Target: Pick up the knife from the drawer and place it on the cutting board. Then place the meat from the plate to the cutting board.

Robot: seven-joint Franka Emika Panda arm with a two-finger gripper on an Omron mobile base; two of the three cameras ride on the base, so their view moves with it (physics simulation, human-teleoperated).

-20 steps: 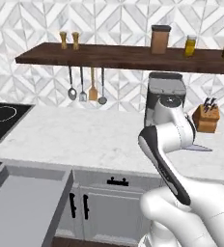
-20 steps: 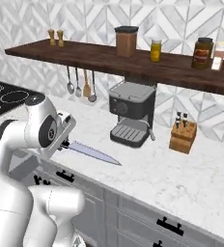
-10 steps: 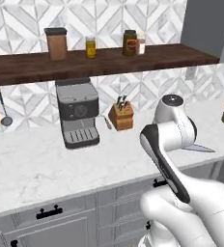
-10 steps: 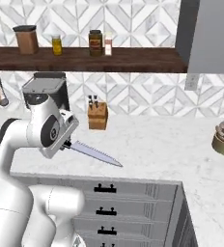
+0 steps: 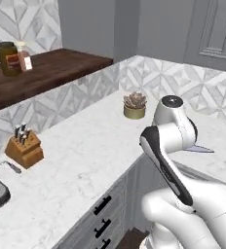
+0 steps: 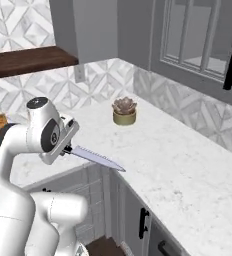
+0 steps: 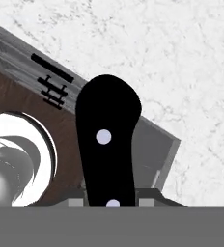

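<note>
Your arm [image 5: 183, 185] is glossy white, built from fat rounded links that swell toward a bulbous base at the bottom of both base views. In the left base view a dark charcoal band runs diagonally along the forearm link at centre right. The topmost joint is a rounded cap with a small grey disc on its crown. In the right base view, at left of centre, that joint shows a dark circular face [image 6: 50, 136] with a pale middle, beside a flat white wrist block.
</note>
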